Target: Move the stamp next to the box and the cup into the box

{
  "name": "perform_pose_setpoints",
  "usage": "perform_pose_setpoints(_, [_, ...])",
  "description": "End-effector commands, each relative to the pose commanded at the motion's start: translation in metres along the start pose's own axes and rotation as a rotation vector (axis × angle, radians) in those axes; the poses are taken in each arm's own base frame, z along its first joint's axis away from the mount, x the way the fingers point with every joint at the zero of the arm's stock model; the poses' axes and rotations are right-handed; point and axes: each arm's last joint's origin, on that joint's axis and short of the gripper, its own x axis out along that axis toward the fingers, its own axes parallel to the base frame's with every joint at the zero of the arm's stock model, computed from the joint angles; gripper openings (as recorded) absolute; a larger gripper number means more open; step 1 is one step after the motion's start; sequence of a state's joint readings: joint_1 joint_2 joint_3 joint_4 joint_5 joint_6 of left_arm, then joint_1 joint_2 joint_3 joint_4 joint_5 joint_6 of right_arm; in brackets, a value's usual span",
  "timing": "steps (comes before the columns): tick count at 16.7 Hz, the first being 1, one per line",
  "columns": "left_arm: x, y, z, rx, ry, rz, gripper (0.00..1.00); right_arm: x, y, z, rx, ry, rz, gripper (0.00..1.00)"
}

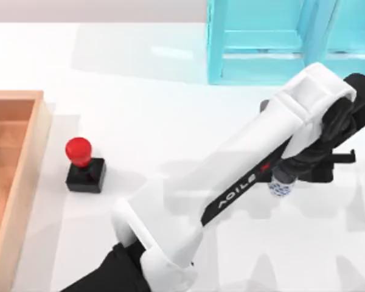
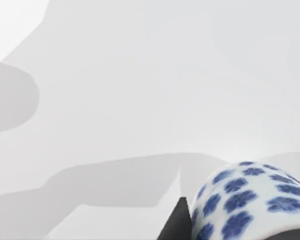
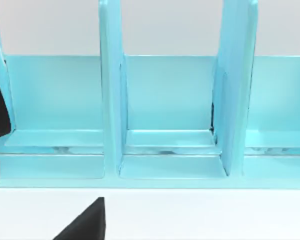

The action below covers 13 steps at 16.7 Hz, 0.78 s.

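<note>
the cup (image 2: pixel 250 202), white with blue flowers, sits close under my left wrist, a dark finger (image 2: pixel 177 222) of my gripper against its side, over the white table (image 2: pixel 140 75).

Cup (image 1: pixel 281 186) half hidden under left arm (image 1: pixel 243 182)

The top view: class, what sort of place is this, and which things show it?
Most likely a rendered tabletop test bench: a plain white table, a wooden box at its left edge with a stamp beside it, and a turquoise shelf at the far side. The left gripper is at a patterned cup.
</note>
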<state>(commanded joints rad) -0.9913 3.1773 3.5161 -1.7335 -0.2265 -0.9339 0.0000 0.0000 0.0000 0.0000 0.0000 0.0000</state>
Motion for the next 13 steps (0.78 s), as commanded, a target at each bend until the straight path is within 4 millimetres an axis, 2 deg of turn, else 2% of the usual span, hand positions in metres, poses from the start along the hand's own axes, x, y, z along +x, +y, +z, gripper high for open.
perform_pose_setpoints(8, [-0.002, -0.001, 0.000, 0.005, -0.001, -0.002, 0.00, 0.000, 0.000, 0.000, 0.000, 0.000, 0.000, 1.00])
perform_pose_setpoints(13, [-0.026, -0.001, 0.022, -0.002, -0.016, -0.020, 0.00, 0.000, 0.000, 0.000, 0.000, 0.000, 0.000, 1.00])
